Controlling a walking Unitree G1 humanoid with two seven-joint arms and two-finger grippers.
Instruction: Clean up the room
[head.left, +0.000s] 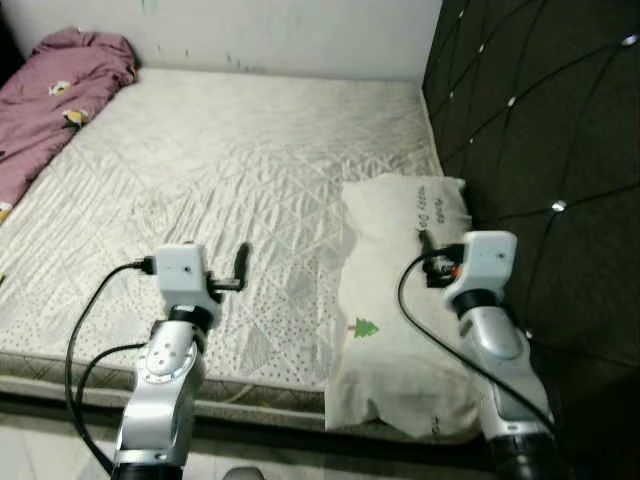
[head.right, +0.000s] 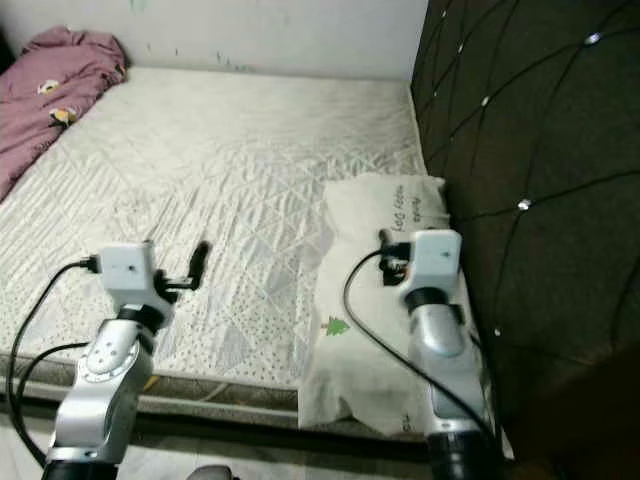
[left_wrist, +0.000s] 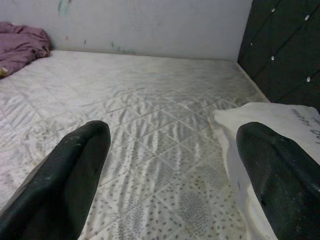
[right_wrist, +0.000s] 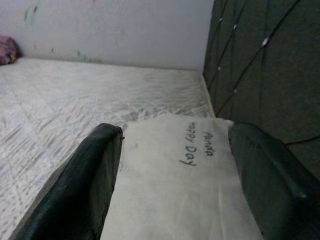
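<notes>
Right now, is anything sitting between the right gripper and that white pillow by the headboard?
Nothing visible. The right gripper hangs open just above the white pillow, fingers spread to either side of it, with only bare pillowcase ahead. The mattress around it carries no other items nearby.

- Looked along two black fingers (left_wrist: 65, 185) of the left gripper (left_wrist: 172, 175), jaws spread wide above the bed.
- Showed a quilted pale mattress (left_wrist: 145, 115) running to a white wall (left_wrist: 150, 25).
- Caught a white pillow (left_wrist: 280, 125) with dark lettering beside the dark tufted headboard (left_wrist: 287, 45), partly hidden by one finger.
- Held a crumpled purple blanket (left_wrist: 20, 47) in the far corner against the wall.
</notes>
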